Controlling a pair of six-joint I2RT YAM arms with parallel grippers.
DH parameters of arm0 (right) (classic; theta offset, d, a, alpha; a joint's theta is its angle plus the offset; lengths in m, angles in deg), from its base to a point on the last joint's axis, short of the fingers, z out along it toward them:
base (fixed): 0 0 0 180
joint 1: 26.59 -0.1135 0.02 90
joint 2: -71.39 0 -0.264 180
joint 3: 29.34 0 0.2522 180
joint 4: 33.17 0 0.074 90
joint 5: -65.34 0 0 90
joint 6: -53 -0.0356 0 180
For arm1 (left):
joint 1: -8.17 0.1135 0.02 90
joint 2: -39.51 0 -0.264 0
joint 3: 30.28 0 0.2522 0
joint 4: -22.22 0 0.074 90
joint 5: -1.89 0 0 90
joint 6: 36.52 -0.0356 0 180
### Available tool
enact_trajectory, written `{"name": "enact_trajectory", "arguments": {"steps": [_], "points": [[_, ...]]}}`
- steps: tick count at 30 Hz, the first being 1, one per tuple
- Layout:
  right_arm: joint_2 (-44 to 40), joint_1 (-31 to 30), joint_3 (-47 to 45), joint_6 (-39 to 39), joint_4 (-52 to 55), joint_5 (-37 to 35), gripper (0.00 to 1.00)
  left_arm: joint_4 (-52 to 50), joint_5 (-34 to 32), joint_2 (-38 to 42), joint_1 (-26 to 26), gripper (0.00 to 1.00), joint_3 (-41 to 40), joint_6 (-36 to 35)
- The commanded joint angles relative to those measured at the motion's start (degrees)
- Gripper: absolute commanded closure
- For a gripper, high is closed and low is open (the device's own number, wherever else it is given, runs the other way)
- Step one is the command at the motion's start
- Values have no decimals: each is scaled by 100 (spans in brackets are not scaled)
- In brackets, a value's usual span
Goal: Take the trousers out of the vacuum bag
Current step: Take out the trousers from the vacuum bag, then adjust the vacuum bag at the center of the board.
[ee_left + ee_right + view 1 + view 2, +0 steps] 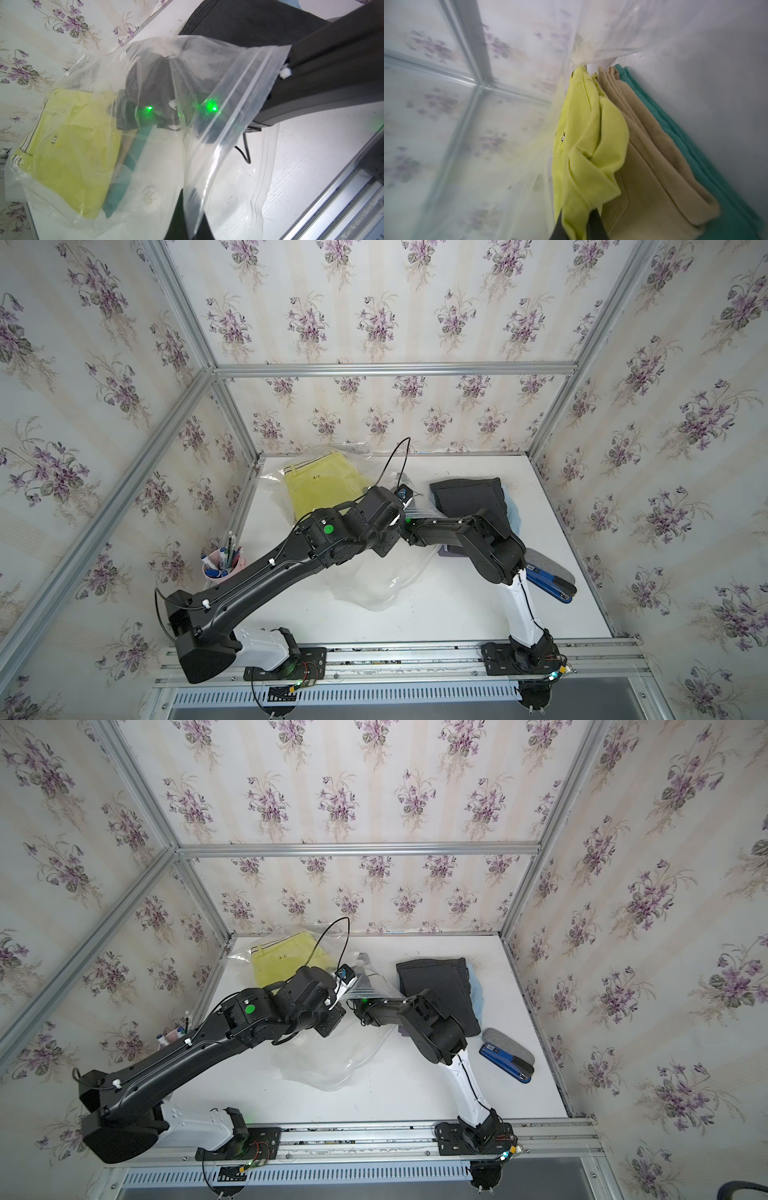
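**Fingers (596, 226) of right gripper (577, 225) pinched shut on yellow-green trousers (587, 135)**

Deep inside see-through vacuum bag (228, 93), far left to middle of white table (457, 614). Beside that pair, within bag: tan trousers (654, 166), then teal green trousers (716, 176). Left gripper (191, 220) closed as well, holding up bag's zip-strip edge. Outside bag, far right: black trousers (469, 497) atop light blue trousers (513, 520), purple trousers (451, 553) partly under right arm (490, 547).

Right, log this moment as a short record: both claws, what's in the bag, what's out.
left claw: shut on vacuum bag, at its mouth
right claw: inside the bag, shut on yellow-green trousers
also in bag: tan trousers, teal trousers
out on table: black trousers over light blue trousers
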Motion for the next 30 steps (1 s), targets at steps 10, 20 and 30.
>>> {"name": "enact_trajectory", "arguments": {"steps": [10, 20, 30], "points": [[-1150, -83, -1752, -75, -1275, 533, 100, 88, -61, 42, 22, 100, -19, 10], [-1105, -83, -1988, -73, -485, 347, 61, 199, -85, 260, 44, 97, -109, -33], [-766, -83, -1721, -149, -191, 346, 38, 147, 24, 154, 61, 97, -59, -10]]}}
